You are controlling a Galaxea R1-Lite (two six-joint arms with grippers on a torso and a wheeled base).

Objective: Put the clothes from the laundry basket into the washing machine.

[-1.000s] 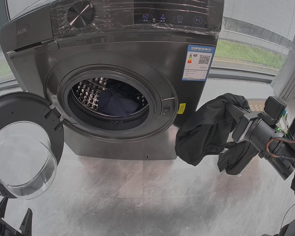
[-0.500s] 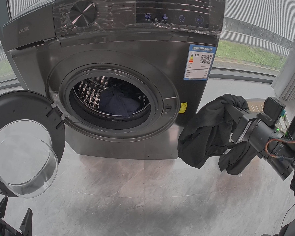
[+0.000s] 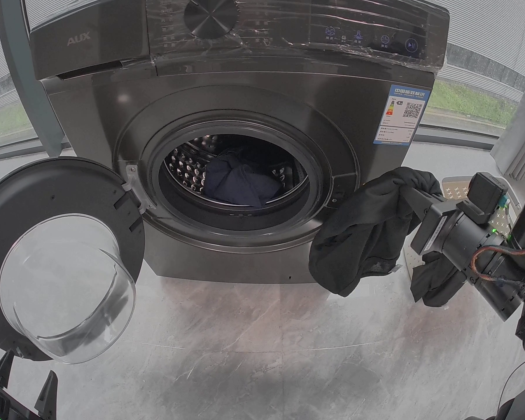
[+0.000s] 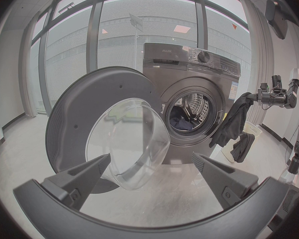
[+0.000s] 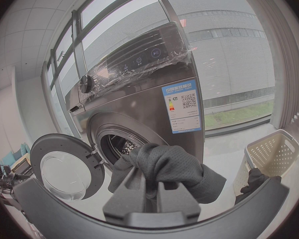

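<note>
- Left gripper [image 4: 150, 156] low at the left, wedge fingers spread, empty.
- Round door [image 3: 52, 193] with domed clear glass stands open.
- Blue cloth [image 3: 239, 182] lies in the washing machine [image 3: 245, 88]'s studded drum.
- Right gripper [image 5: 151, 186] is clenched on a black mesh-knit garment [image 3: 361, 234], hanging right of the opening.
- The right wrist view shows a cream lattice laundry basket [image 5: 272, 150] with dark cloth [image 5: 255, 180] over its rim.

The grey front-loading washing machine [image 3: 245, 88] is seen with its round, glass-centred door [image 3: 64, 263] swung fully open to the left, and a dark blue garment [image 3: 239, 182] is left crumpled inside the perforated steel drum. A black garment [image 3: 361, 228] is pinched in the right claw [image 5: 151, 183] and hung bunched in the air just beside the machine's right front, clear of the floor. The cream lattice laundry basket [image 5: 272, 153] is stood upright to the machine's right, with another dark garment [image 5: 255, 180] draped over its rim.
</note>
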